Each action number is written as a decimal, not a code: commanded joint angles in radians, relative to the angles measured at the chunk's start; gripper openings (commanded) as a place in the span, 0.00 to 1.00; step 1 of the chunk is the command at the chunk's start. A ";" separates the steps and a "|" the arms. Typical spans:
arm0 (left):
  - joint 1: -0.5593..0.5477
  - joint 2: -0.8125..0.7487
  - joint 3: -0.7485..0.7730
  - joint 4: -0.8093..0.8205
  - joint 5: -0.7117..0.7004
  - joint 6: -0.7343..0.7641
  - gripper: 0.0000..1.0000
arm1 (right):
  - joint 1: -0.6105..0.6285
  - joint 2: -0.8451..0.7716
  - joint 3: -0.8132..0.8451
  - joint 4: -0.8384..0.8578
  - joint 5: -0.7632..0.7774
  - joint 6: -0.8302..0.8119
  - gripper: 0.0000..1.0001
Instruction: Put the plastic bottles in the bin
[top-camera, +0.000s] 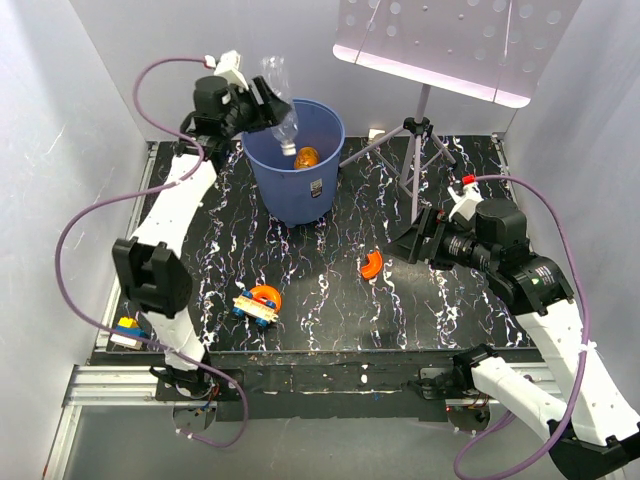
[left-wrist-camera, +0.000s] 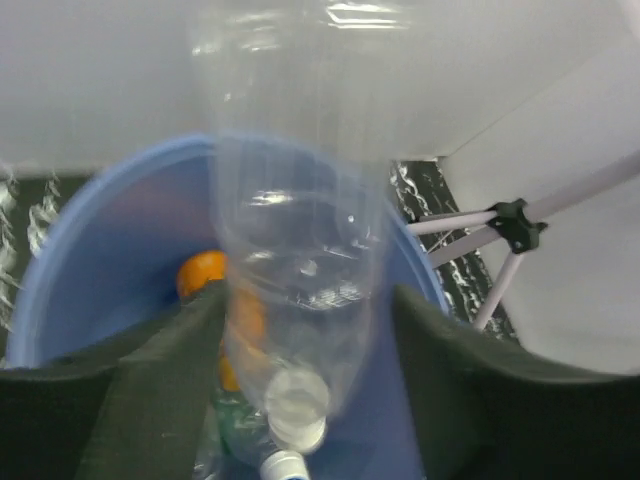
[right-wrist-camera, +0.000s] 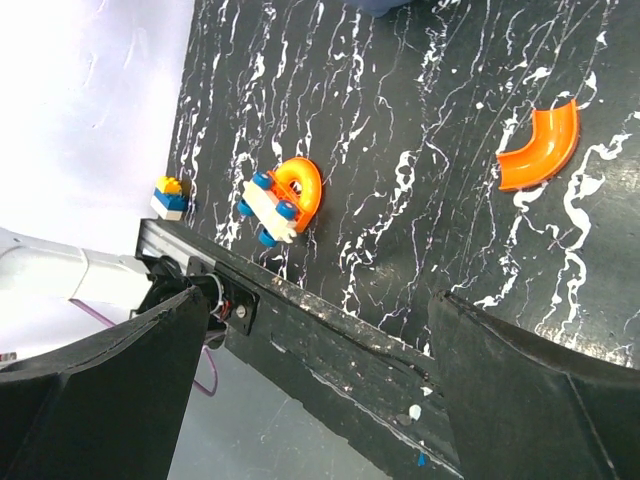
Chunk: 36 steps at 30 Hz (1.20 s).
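- R gripper (right-wrist-camera: 315, 300): jaws wide, empty.
- L gripper (left-wrist-camera: 308, 295) above bin (top-camera: 300, 192), clear bottle (top-camera: 283, 115) btwn fingers; clamped or loose, can't tell.
- Bottle long axis near-vertical, slight tilt, cap end down inside bin mouth.
- Bin contents: orange item (top-camera: 306, 157), greenish bottle (left-wrist-camera: 238, 432), blurry.

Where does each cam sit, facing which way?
Top external: overhead, behind, looking down on the black table; left arm and right arm show.
Left wrist: above the blue bin, looking in; its fingers flank a clear plastic bottle.
Right wrist: faces the table's near-left edge; open right pincer frames it.
Shared: top and right wrist both show the orange curved piece.
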 joint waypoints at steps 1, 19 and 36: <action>-0.008 0.037 0.042 -0.077 -0.069 -0.010 0.93 | 0.001 -0.023 0.030 -0.021 0.046 0.000 0.96; -0.016 -0.460 -0.066 -0.566 -0.107 0.099 0.98 | -0.001 0.007 -0.039 0.060 0.035 -0.023 0.97; -0.016 -0.963 -0.695 -0.841 -0.445 0.039 0.98 | 0.001 0.047 -0.024 0.068 0.075 -0.018 0.97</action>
